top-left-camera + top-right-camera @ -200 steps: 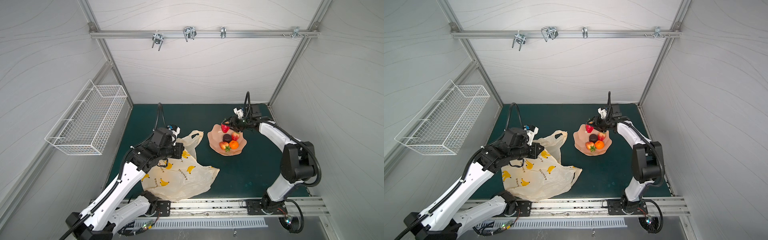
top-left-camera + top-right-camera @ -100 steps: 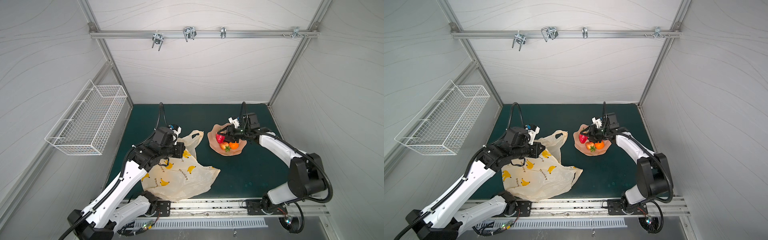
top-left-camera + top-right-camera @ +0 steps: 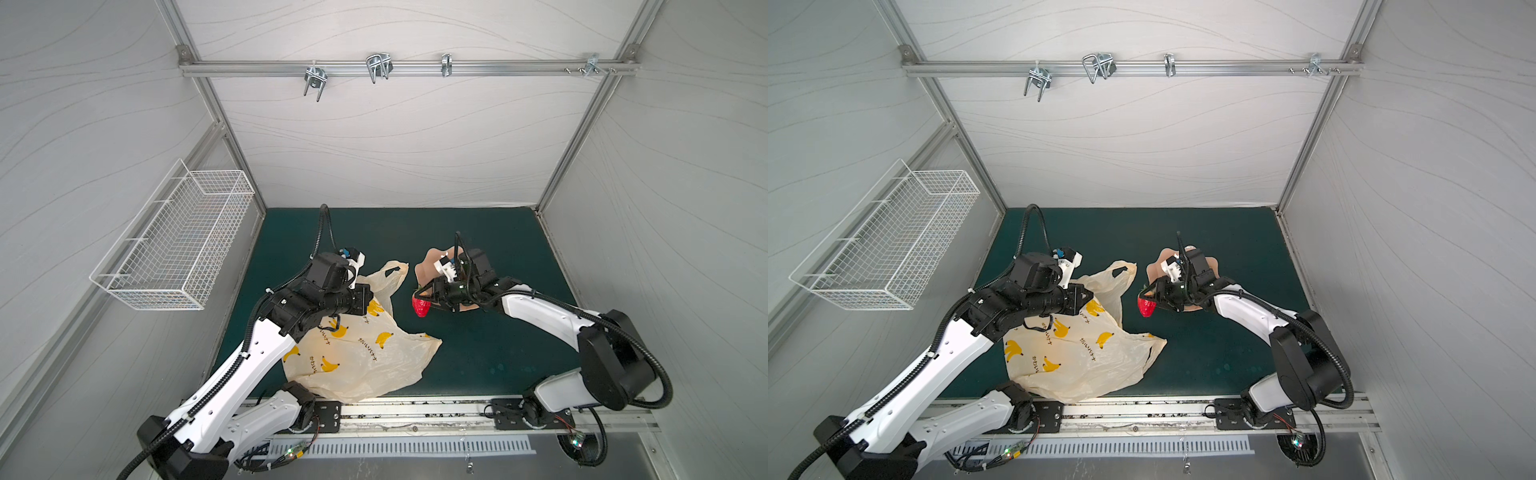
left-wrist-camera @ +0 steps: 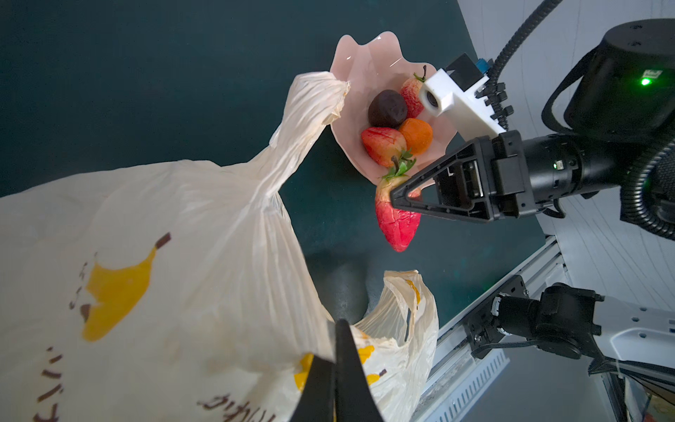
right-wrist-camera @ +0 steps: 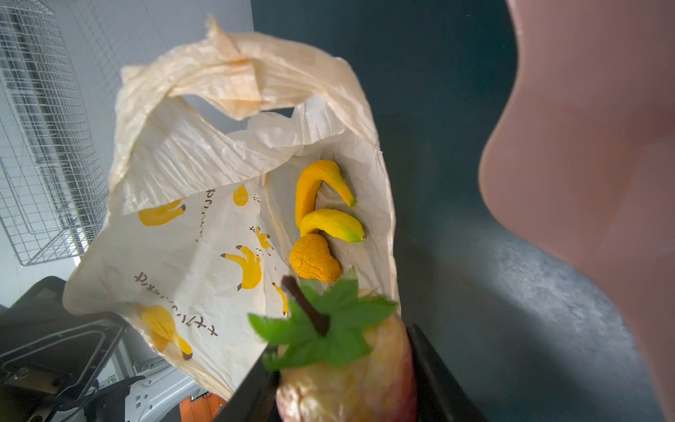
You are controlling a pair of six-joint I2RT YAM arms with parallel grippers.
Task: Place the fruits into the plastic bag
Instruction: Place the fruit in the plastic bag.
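Top views read with 12 o'clock at the back wall.

Found the right gripper (image 3: 428,297) above mid-mat, pinching a red strawberry (image 3: 421,307) just under its green top, pointed end down, clear of the green mat (image 3: 478,232). Confirmed in the right wrist view: fruit wedged between the two black jaws.

Placed the pink dish (image 4: 365,62) at 1 o'clock of that strawberry, partly under the right arm. Counted four fruits in it, bunched together: a dark brown round piece (image 4: 387,109), a small orange (image 4: 416,135), a second strawberry (image 4: 383,146), a third strawberry (image 4: 412,97).

Placed the plastic bag (image 3: 361,353) at 8 o'clock of the held strawberry, crumpled on the mat, one loop handle (image 3: 392,272) reaching up at 11 o'clock.

Found the left gripper (image 4: 336,350) pressed together on a fold of the bag's rim, mouth raised and open toward the held fruit.

Saw inside the bag, in the right wrist view, a bent yellow banana (image 5: 308,193) touching a yellow-orange lemon-like fruit (image 5: 314,257).

Noted a white wire basket (image 3: 178,249) on the side wall at 9 o'clock.
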